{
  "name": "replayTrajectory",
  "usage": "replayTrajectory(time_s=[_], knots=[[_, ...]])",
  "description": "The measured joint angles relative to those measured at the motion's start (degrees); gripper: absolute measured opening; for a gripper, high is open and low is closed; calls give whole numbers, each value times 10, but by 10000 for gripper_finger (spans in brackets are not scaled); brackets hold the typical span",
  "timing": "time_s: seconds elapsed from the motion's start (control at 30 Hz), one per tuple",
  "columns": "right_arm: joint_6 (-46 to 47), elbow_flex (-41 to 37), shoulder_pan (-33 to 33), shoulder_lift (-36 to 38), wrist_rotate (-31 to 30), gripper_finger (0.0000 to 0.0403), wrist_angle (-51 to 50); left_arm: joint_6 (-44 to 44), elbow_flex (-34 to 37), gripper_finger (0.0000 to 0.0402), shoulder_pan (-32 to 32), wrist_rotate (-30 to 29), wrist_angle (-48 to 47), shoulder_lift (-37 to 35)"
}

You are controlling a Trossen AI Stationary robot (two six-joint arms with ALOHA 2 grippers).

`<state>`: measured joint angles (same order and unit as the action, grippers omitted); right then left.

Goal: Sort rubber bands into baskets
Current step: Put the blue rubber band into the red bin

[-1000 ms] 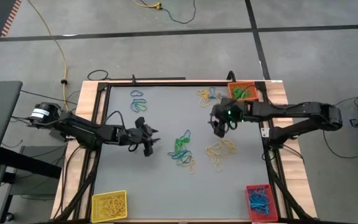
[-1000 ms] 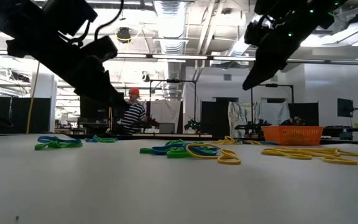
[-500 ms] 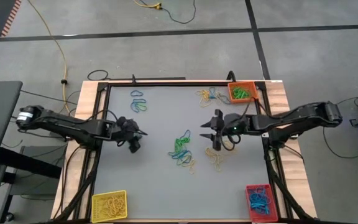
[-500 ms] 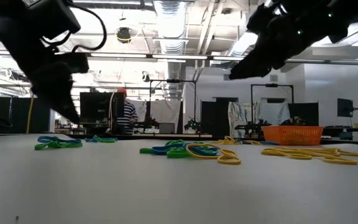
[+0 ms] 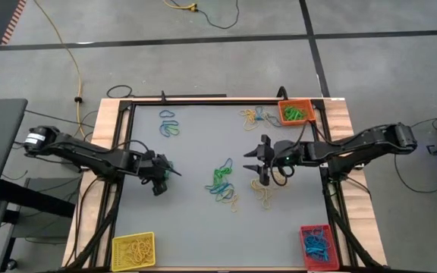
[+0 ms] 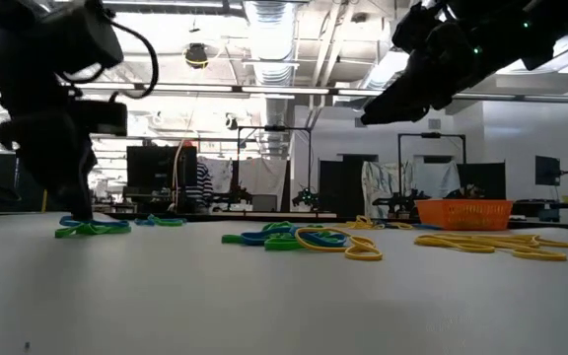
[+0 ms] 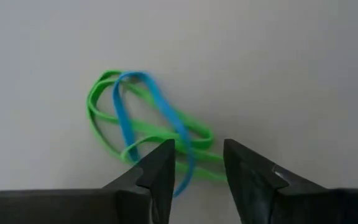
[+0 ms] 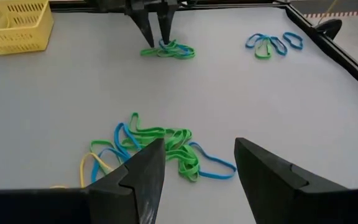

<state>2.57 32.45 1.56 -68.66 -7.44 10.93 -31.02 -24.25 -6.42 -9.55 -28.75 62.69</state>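
Grey counter (image 5: pixel 196 227) carries scattered thin rubber bands. Left claw (image 7: pixel 197 165), at nine o'clock, straddles a tangled green-and-blue rubber-band pair (image 7: pixel 145 124), jaws parted; both bands could lift together, mixing colours. Right claw (image 8: pixel 194 168) hovers open at three o'clock. No writing legible.

Rubber bands (image 5: pixel 222 182) between both arms, apparently

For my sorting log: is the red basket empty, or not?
Not empty: the red basket holds blue rubber bands, seen from above.

Yellow cable (image 5: pixel 59 45) on floor; person (image 6: pixel 197 182) behind table (image 5: pixel 196 220).
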Motion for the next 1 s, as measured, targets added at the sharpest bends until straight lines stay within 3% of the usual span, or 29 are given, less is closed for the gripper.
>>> replayTrajectory(time_s=[0.27,0.57,1.0], knots=[[4,0,1,0,0,221,8,20,-4,92,-1,-24,1,73],[4,0,3,0,0,221,17,59,-33,7,0,-30,-3,47],[5,0,3,0,1,221,16,71,-44,0,0,-30,-1,-14]])
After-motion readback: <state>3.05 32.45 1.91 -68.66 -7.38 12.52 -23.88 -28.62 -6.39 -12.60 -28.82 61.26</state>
